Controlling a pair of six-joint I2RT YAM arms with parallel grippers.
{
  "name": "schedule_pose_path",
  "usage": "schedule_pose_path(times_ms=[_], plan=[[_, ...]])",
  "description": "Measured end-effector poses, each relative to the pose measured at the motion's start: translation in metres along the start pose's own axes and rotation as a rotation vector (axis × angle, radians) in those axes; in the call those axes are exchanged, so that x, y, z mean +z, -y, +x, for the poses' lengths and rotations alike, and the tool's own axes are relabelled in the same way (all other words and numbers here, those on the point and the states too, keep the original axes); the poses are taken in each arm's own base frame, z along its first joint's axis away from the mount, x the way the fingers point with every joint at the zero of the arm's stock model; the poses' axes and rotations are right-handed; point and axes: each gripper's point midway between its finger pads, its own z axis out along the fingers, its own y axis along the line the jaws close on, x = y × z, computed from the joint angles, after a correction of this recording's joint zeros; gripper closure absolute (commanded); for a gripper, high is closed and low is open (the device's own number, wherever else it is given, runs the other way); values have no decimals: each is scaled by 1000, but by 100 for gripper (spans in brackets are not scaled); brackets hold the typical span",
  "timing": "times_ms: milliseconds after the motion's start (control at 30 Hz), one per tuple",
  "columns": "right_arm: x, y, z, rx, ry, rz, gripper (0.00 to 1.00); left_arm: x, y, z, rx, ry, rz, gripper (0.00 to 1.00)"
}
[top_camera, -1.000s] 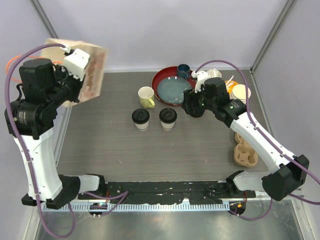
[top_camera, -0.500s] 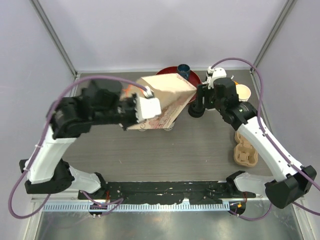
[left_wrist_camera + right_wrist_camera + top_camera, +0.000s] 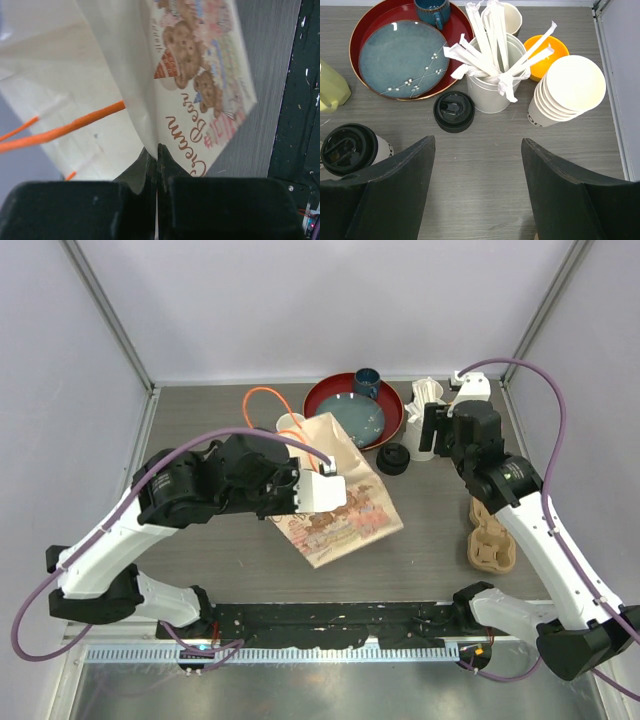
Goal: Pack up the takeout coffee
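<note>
The grey wood-grain table (image 3: 430, 530) sat inside pale walls. The left gripper (image 3: 157, 152) was clamped on the edge of a bear-printed bag (image 3: 340, 505), which lay tilted over the table's middle with its orange handles (image 3: 75, 122) hanging loose. One coffee cup (image 3: 350, 148), black lid on, stood upright near a yellow mug (image 3: 332, 87), showing only in the right wrist view. The other cup was out of sight. The right gripper (image 3: 477, 145) hung spread wide, grasping nothing, above the table near a loose lid (image 3: 454, 111) and a tin of straws (image 3: 495, 85).
</note>
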Motion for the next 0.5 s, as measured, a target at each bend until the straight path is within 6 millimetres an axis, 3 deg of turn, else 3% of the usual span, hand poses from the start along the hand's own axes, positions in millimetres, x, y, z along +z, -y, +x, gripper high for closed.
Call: schedule_pose_path(times_ms=[100,233,500], plan=[[0,0,3,-6,-11,-5,25,0,7,17,5,-32,2,100],[0,-3,4,-8,-17,-21,25,16,19,43,21,-135,31,100],[-1,-9,5,-11,-21,-53,25,35,36,68,43,-234,79,100]])
